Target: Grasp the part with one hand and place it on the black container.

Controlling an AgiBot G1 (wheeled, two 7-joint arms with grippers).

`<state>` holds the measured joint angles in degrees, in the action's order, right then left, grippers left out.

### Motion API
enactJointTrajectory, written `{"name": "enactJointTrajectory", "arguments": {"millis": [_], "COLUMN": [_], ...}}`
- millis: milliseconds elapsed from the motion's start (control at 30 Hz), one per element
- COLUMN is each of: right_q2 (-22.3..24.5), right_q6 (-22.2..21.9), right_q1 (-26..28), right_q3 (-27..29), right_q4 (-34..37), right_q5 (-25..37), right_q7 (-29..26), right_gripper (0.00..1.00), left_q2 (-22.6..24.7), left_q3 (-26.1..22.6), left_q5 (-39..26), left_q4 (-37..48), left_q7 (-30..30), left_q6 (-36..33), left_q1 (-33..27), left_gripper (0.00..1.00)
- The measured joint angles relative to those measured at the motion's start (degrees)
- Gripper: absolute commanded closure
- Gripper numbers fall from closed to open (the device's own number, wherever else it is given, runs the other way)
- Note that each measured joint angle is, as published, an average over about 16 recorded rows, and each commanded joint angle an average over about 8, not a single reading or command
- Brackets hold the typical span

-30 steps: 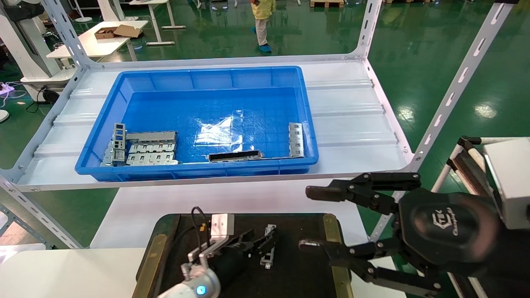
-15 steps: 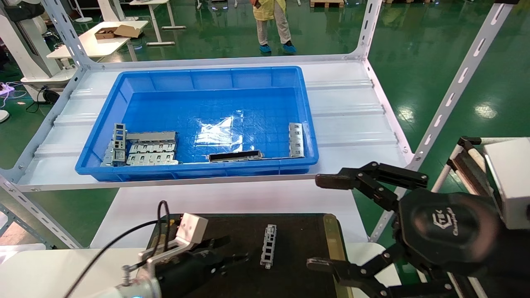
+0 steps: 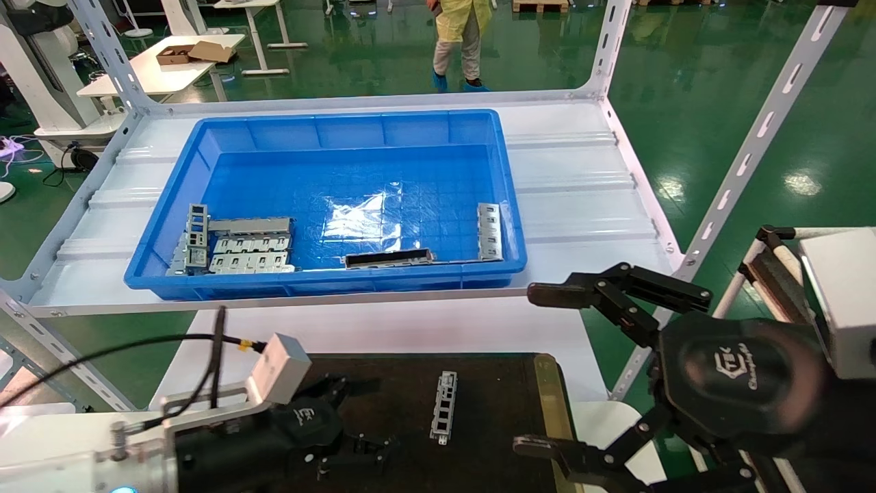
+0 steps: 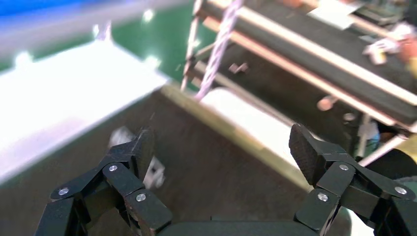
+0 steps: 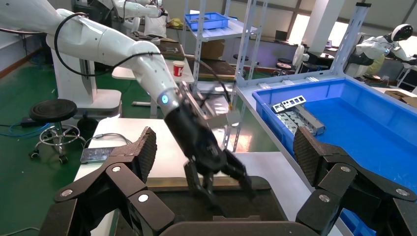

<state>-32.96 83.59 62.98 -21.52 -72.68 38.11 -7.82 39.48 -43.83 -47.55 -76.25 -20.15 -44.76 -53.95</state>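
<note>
I see the part [image 3: 444,407] lying flat on the black container [image 3: 493,390], low in the head frame and a little right of centre, its long axis running roughly up and down the picture. Nothing touches it. My left end effector [image 3: 356,448] sits at the bottom of the frame, left of the part and clear of it — its fingers [image 3: 373,445] are spread apart and hold nothing. The left wrist view confirms this: the left end effector's two fingers [image 4: 133,162] stand wide, with the dark tray surface between them, and a blurred pale shape just beside one fingertip that I cannot identify with certainty.

My right end effector [image 3: 568,370] fills the lower right of the head frame, off the container's right brass-coloured strip [image 3: 547,383]. Its fingers [image 3: 602,294] gape wide and carry nothing — the right wrist view shows the same open spread [image 5: 221,162], with the left arm [image 5: 192,128] reaching down onto the tray beyond.

The container rests on a white desk [image 3: 383,329]. Above it in the frame, on the rack shelf [image 3: 582,205], stands the blue bin [image 3: 328,205]. Inside it, several grey slotted plates [image 3: 239,246] cluster in the lower left corner, a dark hollow bar [image 3: 389,258] lies along the near wall, and another grey strip [image 3: 488,231] lies by the right wall.
</note>
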Motion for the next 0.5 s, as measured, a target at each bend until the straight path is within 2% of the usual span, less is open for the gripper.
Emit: {"name": "enactJointTrajectory", "arguments": {"millis": [267,500], "right_q2": [0.0,0.0], "right_q6": [0.0,0.0], "right_q1": [0.0,0.0], "right_q3": [0.0,0.0], "right_q4": [0.0,0.0], "right_q5": [0.0,0.0], "right_q7": [0.0,0.0], "right_gripper": [0.0,0.0], "left_q2": [-1.4,-2.7], "left_q3": [7.7,10.7], "left_q5": [9.7,13.4], "left_q4": [2.0,2.8], "left_q7": [14.2,18.7], "left_q6": [-11.8,-18.4], "left_q1": [2.4,2.1], "left_gripper": [0.0,0.0]}}
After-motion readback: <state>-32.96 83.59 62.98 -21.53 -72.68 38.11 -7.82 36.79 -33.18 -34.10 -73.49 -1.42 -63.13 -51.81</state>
